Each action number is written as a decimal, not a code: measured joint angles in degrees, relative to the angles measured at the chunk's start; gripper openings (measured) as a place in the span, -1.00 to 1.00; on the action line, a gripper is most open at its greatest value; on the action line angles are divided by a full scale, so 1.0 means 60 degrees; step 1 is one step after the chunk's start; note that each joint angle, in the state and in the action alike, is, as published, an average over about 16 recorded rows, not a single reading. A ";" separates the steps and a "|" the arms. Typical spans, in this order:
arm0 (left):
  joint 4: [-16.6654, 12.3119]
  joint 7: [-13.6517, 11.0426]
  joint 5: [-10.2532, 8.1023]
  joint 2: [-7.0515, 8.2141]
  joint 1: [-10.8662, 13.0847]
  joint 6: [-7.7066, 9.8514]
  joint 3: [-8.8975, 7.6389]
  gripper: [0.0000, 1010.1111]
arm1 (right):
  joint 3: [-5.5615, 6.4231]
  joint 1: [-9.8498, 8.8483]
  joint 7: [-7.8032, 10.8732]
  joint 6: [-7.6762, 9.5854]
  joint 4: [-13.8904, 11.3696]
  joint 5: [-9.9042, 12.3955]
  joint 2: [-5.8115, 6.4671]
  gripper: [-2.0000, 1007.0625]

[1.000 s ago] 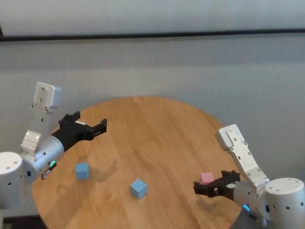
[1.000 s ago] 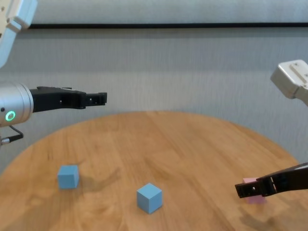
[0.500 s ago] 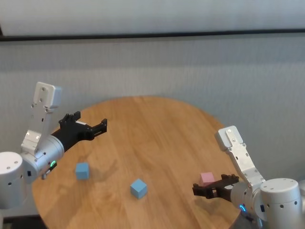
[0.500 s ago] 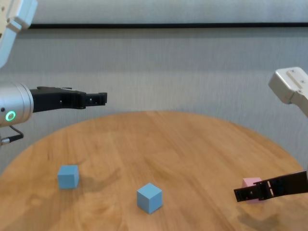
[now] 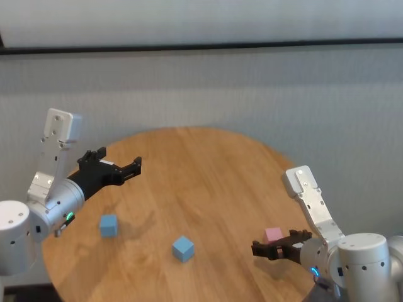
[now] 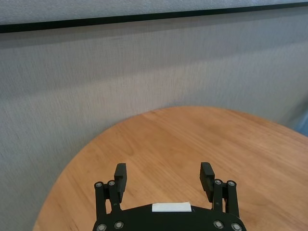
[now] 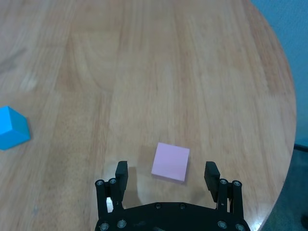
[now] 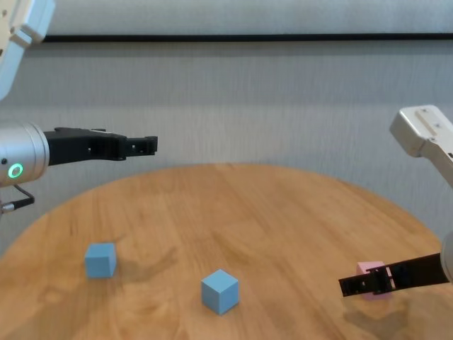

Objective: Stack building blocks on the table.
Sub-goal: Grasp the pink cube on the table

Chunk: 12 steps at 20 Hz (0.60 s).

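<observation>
While spread, right end effector (image 7: 166, 175) straddles pink block (image 7: 171, 161) near table (image 7: 250, 72) edge — untouched

1. Pink block (image 5: 273, 235): pale matte cube, flat on the table (image 5: 201, 182), lower right of head view, near the rim.
2. Blue block (image 5: 182, 248): light blue cube, lower centre, turned corner-on to the camera, resting flat.
3. Second blue block (image 5: 108, 224): same size, lower left, squarer to the camera.
4. All three well apart, none stacked.
5. Table: round, light-brown wood grain.
</observation>
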 joint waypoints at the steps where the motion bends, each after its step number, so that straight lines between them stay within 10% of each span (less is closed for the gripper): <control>1: 0.0000 0.0000 0.0000 0.0000 0.0000 0.0000 0.0000 0.98 | 0.0011 0.0018 0.0010 -0.0007 0.0042 -0.0015 -0.0032 0.99; 12: 0.0000 0.0000 0.0000 0.0000 0.0000 0.0000 0.0000 0.98 | 0.0117 0.0189 0.0178 -0.0092 0.0401 -0.0175 -0.0258 1.00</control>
